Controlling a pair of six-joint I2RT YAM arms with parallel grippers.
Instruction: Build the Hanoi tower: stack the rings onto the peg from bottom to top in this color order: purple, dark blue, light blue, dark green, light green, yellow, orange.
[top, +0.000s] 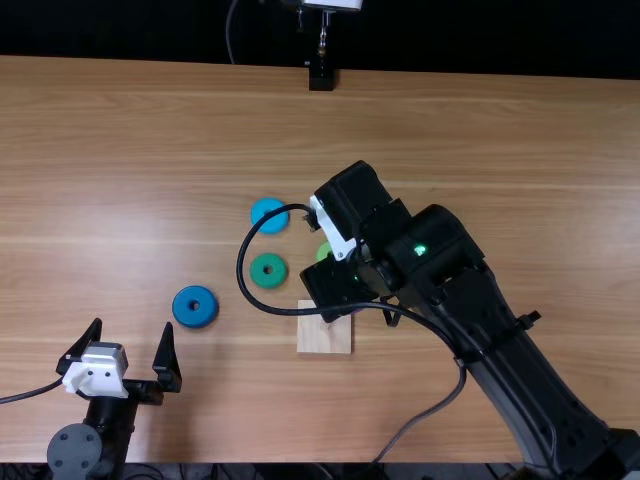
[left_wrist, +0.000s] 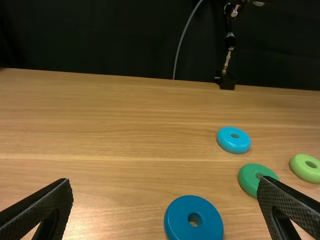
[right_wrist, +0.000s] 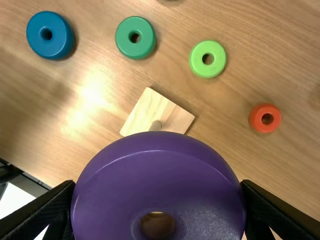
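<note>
A robotics lab, judging by two robot arms (top: 447, 262), wooden table (top: 480, 130) and black backdrop (top: 130, 30).

Left end effector (top: 134, 328) spread wide — right arm (top: 505, 350) slanting inward.

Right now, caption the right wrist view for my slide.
The right end effector grips the purple ring, with peg and dark blue ring beyond.
</note>
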